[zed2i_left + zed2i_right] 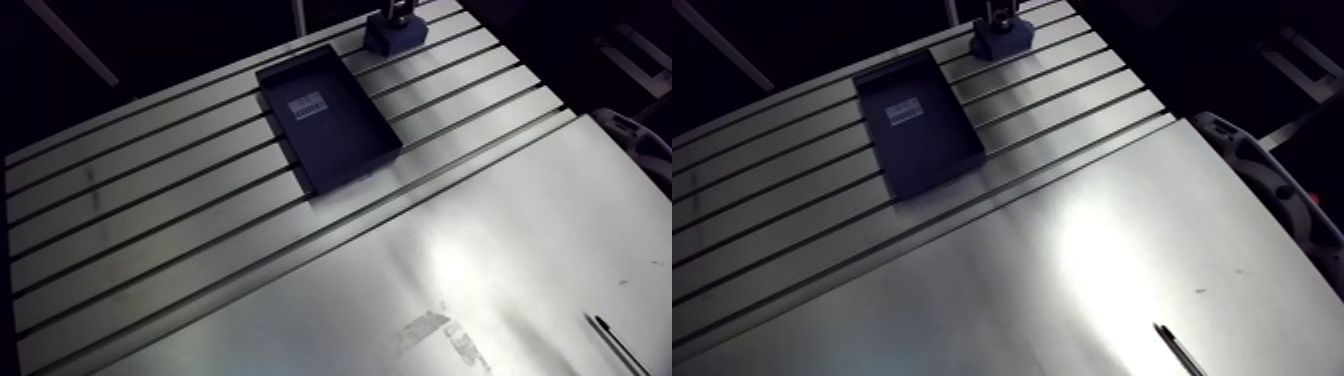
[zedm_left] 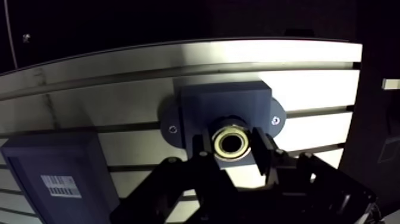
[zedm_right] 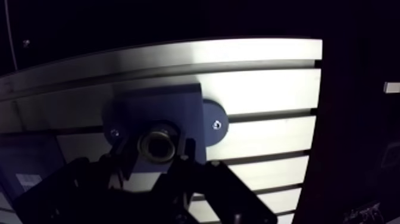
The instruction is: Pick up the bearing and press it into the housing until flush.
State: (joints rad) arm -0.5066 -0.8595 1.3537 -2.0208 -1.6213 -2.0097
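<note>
The housing (image 2: 226, 107) is a dark blue block with two screwed side flanges, standing on the slotted table near its far edge, also seen in the arm view (image 1: 395, 35). The bearing (image 2: 232, 145), a metal ring with a brassy inner race, sits between my fingers directly over the housing's middle. My gripper (image 2: 233, 152) is shut on the bearing, one finger (image 2: 262, 154) against each side. I cannot tell whether the ring touches the bore. In the arm view only the gripper's tip (image 1: 400, 10) shows, right above the housing.
A dark blue shallow tray (image 1: 330, 115) with a white label lies beside the housing, empty apart from the label. A smooth metal sheet (image 1: 450, 260) covers the table's near half. A thin dark pen-like item (image 1: 615, 345) rests at its near right corner.
</note>
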